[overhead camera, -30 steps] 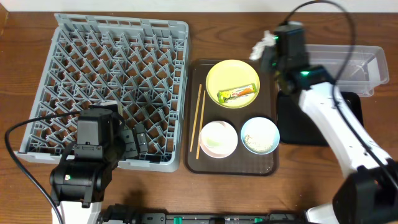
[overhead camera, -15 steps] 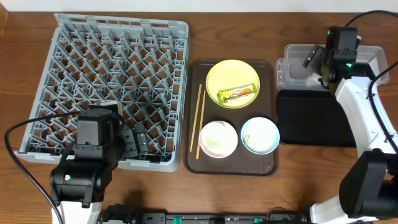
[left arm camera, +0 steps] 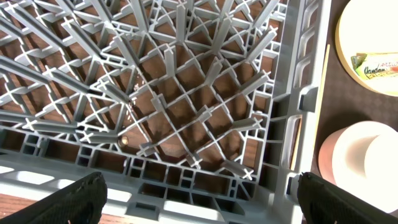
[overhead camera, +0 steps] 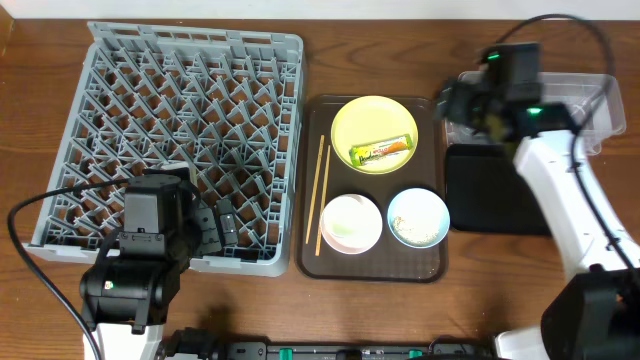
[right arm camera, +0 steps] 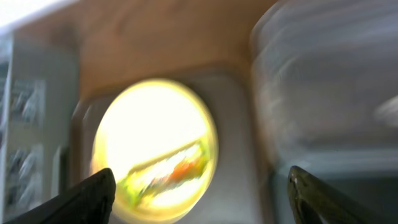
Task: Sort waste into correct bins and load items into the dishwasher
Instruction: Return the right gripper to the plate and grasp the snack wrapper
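Right claw, spread and empty, hangs beside the clear tub and faces the yellow plate, where the snack wrapper lies, presumably the next waste to bin; left claw, also spread and empty, hovers over the grey rack's corner, out of the way.

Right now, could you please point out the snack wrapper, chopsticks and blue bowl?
snack wrapper (overhead camera: 383, 150), overhead view, its middle.
chopsticks (overhead camera: 321, 195), overhead view, mid-length.
blue bowl (overhead camera: 446, 212), overhead view, right rim.
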